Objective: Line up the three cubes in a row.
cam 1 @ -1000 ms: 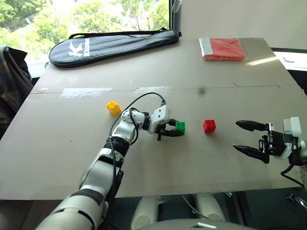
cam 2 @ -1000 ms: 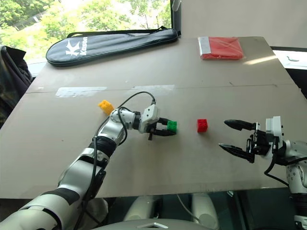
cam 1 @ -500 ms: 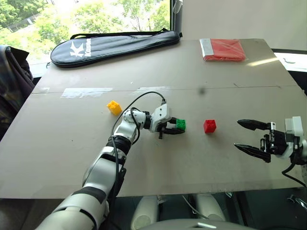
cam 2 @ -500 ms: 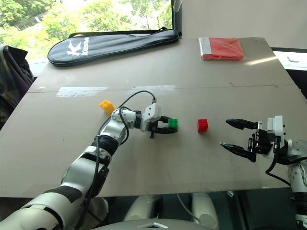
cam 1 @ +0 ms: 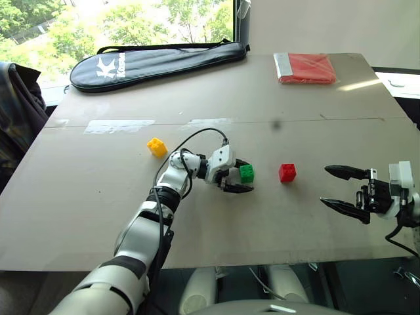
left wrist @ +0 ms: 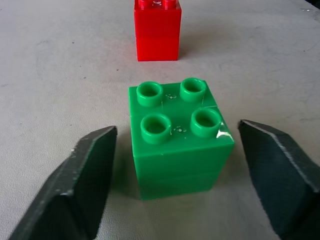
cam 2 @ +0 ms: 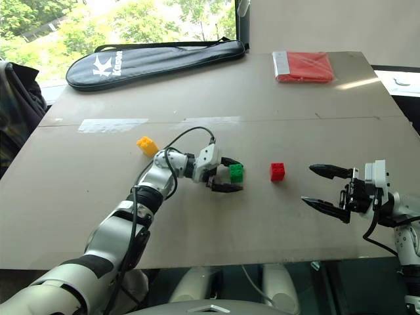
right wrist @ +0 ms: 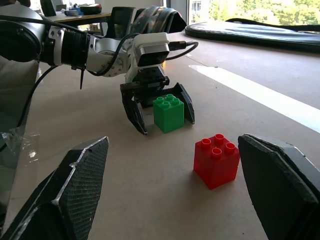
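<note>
The green cube (cam 1: 247,173) stands on the table (cam 1: 98,197) near its middle, between the spread fingers of my open left gripper (cam 1: 241,176), which do not touch it. In the left wrist view the green cube (left wrist: 177,135) has clear gaps to both fingers. The red cube (cam 1: 286,172) sits a short way to its right, free. The yellow cube (cam 1: 156,147) lies further left and a little farther back. My right gripper (cam 1: 341,188) hovers open to the right of the red cube, holding nothing.
A long dark racket bag (cam 1: 151,60) lies along the table's far left edge. A flat red packet (cam 1: 304,67) rests at the far right. A dark jacket (cam 1: 16,111) hangs off the left side. A strip of tape (cam 1: 119,126) marks the table.
My left gripper has opened and let go of the green cube, which now stands free on the table. The right arm has stayed still.
</note>
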Controlling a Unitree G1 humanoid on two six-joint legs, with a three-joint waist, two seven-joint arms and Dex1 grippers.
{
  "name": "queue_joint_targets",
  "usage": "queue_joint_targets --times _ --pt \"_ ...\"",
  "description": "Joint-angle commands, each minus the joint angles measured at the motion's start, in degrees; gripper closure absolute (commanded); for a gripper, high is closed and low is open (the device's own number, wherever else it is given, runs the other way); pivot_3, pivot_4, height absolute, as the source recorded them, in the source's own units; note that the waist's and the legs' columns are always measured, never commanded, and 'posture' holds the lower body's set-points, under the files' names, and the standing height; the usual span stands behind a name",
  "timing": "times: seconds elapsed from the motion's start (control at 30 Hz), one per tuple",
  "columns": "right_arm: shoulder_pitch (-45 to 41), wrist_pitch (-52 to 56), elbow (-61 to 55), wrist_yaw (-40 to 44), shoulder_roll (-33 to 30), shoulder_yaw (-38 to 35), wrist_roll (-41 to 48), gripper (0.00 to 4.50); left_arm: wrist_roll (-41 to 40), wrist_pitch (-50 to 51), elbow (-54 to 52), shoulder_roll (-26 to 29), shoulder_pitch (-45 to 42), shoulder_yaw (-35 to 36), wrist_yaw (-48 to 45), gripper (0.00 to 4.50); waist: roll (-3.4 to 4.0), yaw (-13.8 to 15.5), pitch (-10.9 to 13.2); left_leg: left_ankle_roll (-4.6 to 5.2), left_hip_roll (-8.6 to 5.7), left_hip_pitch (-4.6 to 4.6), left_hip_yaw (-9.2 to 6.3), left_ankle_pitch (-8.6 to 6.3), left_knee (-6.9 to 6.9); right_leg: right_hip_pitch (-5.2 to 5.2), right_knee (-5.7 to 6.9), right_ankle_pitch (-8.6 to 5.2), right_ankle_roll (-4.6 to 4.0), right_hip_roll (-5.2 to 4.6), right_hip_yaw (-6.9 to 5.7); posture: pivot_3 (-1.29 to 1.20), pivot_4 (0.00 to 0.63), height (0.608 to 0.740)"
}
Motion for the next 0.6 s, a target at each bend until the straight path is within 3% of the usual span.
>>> queue_joint_targets --times 0.03,0.37,0.6 --pt "-0.38 -0.4 -2.14 -0.24 -0.49 -1.3 0.58 0.23 1.61 -1.47 1.47 0.02 0.28 -0.08 1.01 0.06 0.0 0.0 0.0 0.0 0.0 0.0 0.0 0.0 0.0 0.0 0.0 0.0 0.0 0.0 0.0 0.0 0.15 0.74" --pt "-1.14 0.03 -1.99 -0.03 -0.68 -1.16 0.69 0.23 -2.39 -2.88 -1.93 1.99 0.45 3.62 -0.53 0.06 -0.01 -0.23 0.01 0.0 0.02 0.01 -0.01 0.0 0.01 -0.01 0.05 0.0 0.0 0.03 0.04 0.0 0.15 0.74" --pt "-2.58 0.28 -1.18 0.48 -0.61 -0.14 0.42 0.23 -10.45 8.99 -24.71 13.12 9.57 7.23 -7.71 0.06 0.01 -0.69 0.02 0.0 0.11 -0.01 -0.06 0.0 -0.02 -0.09 0.03 0.0 -0.01 0.06 0.11 0.0 0.15 0.74"
